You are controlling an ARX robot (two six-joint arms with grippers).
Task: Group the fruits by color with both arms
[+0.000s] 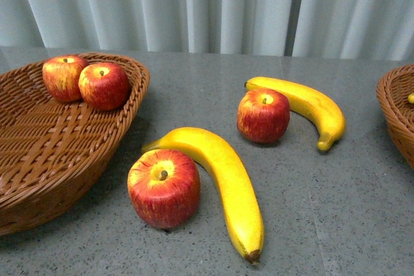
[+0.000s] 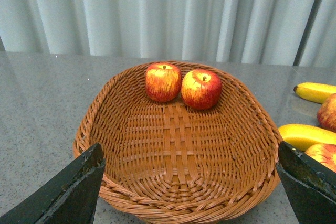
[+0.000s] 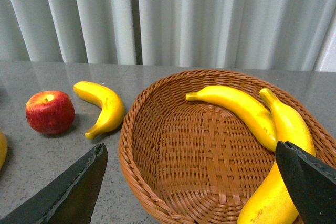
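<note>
In the front view two red apples (image 1: 62,77) (image 1: 103,85) lie in the left wicker basket (image 1: 45,159). On the table lie a near apple (image 1: 163,187) against a long banana (image 1: 223,182), and a farther apple (image 1: 263,115) beside a second banana (image 1: 310,105). Neither arm shows there. My left gripper (image 2: 191,192) hangs open and empty over the near rim of the apple basket (image 2: 131,198). My right gripper (image 3: 191,187) is open and empty over the other basket (image 3: 131,150), which holds bananas (image 3: 236,106) (image 3: 286,124); one right finger (image 3: 310,187) hides part of a banana.
The right basket's edge (image 1: 396,114) shows at the right border of the front view. Grey speckled tabletop (image 1: 336,211) runs between the two baskets. Pale curtains (image 1: 213,4) hang behind the table.
</note>
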